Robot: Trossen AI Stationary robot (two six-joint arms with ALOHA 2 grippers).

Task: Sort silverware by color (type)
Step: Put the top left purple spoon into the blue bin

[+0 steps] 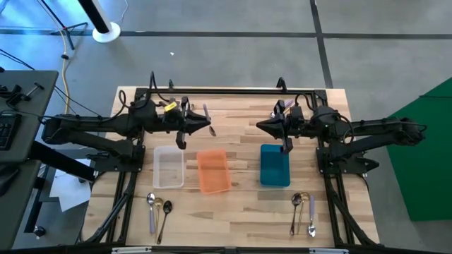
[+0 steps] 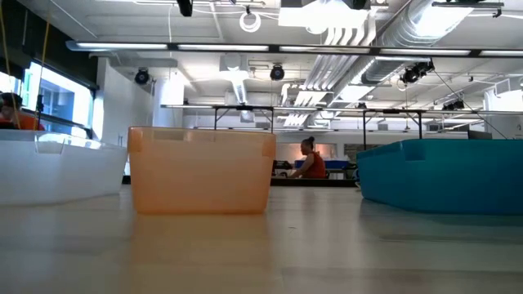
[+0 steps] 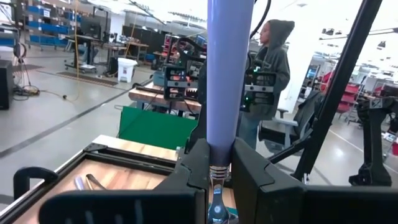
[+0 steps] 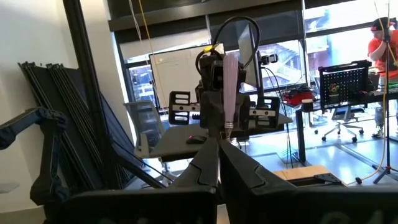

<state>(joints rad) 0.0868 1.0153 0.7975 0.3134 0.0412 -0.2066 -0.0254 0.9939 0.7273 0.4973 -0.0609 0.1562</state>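
Observation:
My left gripper point(image 1: 207, 127) hovers over the far middle of the table, shut on a spoon with a lilac handle point(image 3: 229, 74). My right gripper point(image 1: 260, 125) faces it from the right, beyond the blue tray point(image 1: 275, 165), and is shut with nothing between its fingers point(image 4: 217, 158). In the right wrist view the held spoon point(image 4: 231, 93) stands upright in the other gripper. Three spoons point(image 1: 157, 210) lie flat near the table's near left edge. Three more spoons point(image 1: 304, 212) lie at the near right. My left gripper pinches the spoon between its two fingers point(image 3: 198, 163) where the lilac handle meets the metal neck point(image 3: 217, 175). The handle sticks out past the fingertips. The spoon is lifted clear of the table.
A clear tray point(image 1: 169, 166), an orange tray point(image 1: 212, 170) and the blue tray stand in a row mid-table, seen in the low view as clear point(image 2: 57, 167), orange point(image 2: 200, 171) and blue point(image 2: 441, 175). A person in a grey hoodie point(image 3: 273, 62) stands beyond the table.

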